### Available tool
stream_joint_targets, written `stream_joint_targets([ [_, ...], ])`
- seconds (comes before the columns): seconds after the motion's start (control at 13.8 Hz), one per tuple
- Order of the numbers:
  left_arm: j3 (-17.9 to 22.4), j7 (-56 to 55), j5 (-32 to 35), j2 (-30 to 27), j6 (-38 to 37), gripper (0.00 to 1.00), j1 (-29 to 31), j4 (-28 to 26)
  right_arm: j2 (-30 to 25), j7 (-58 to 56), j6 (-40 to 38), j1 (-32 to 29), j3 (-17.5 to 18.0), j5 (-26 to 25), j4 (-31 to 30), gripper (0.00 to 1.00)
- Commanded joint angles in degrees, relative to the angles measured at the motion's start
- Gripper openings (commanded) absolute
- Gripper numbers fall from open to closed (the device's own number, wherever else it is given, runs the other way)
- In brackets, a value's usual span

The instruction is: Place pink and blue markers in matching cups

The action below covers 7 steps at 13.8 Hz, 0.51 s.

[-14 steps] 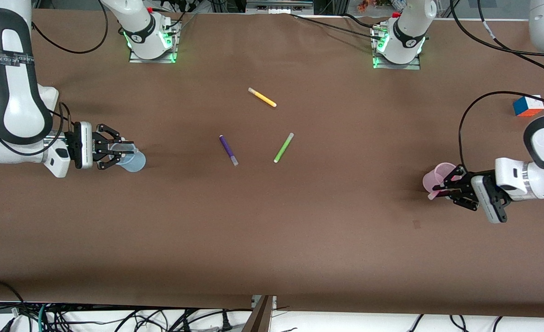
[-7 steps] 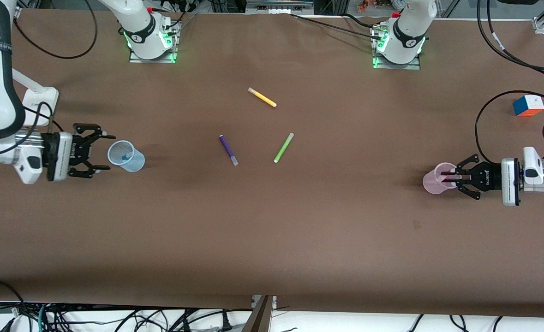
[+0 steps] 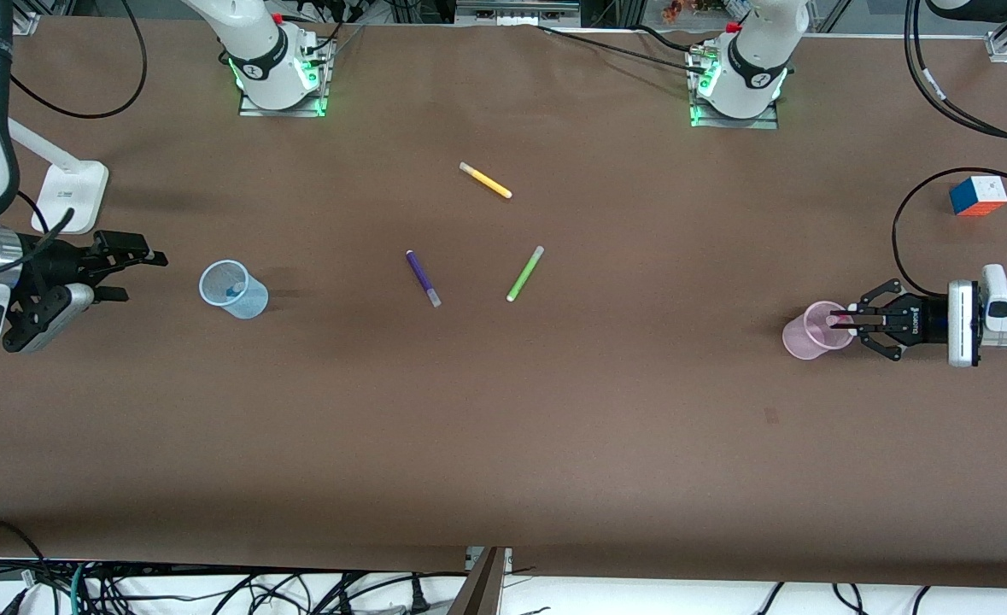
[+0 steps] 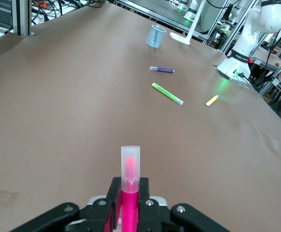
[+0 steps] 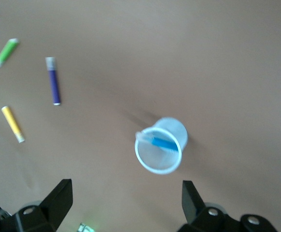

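Blue is home, operator! The blue marker [image 5: 162, 143] lies slanted inside the blue cup [image 3: 232, 289], pale cap end up against the rim, and your right claw [image 3: 124, 275] has let it go. A second ago that claw was right at the cup; now it has pulled back toward the right arm's end of the counter [image 3: 503, 427], jaws spread wide and empty, well apart from the cup. Half the job looks done.

Now watch the left arm's end. Your left claw [image 3: 846, 322] is clamped tight on the pink marker [image 4: 129, 193], which sticks straight out ahead of the jaws with its pale cap leading. From the front view the tip sits over the mouth of the pink cup [image 3: 810, 333]. A second ago the claw came in at a slant from higher up; it has since levelled out and lined up with the opening. The marker is not released yet, so pink stays unfinished.

In the middle of the counter, the purple marker [image 3: 423, 278], the green marker [image 3: 524, 273] and the yellow marker [image 3: 485, 180] lie untouched, exactly where they were. Leave them alone.

Next call, as I judge it: tip the pink marker down into the cup and open up.
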Motion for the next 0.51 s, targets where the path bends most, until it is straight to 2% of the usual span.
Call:
stream_joint_targets([
  [0.0, -0.64, 5.23, -1.52, 2.19, -1.46, 0.00, 0.70, 1.50, -3.03, 14.94, -2.52, -0.50, 4.63, -7.87, 0.29, 1.00],
  [0.07, -0.64, 5.84, -1.52, 2.37, -1.46, 0.00, 0.78, 1.51, -4.70, 19.86, -2.61, -0.94, 6.13, -11.12, -0.84, 1.00],
  [0.15, -0.64, 5.84, -1.52, 2.46, -1.46, 0.17, 0.79, 1.51, -7.32, 24.00, -2.53, -1.90, 8.41, -13.41, -2.51, 1.00],
  [0.22, -0.64, 5.58, -1.52, 2.37, -1.46, 0.88, 0.87, 1.51, -9.26, 25.35, -2.61, -3.82, 11.22, -15.61, -3.39, 1.00],
  [0.29, -0.64, 5.23, -1.52, 2.29, -1.55, 1.00, 0.96, 1.51, -11.98, 25.27, -2.35, -6.45, 13.77, -17.03, -5.32, 1.00],
  [0.44, -0.29, 1.82, -0.82, 1.67, -1.73, 1.00, 1.49, 1.85, -16.38, 25.36, -1.56, -7.62, 14.94, -17.30, -7.44, 1.00],
])
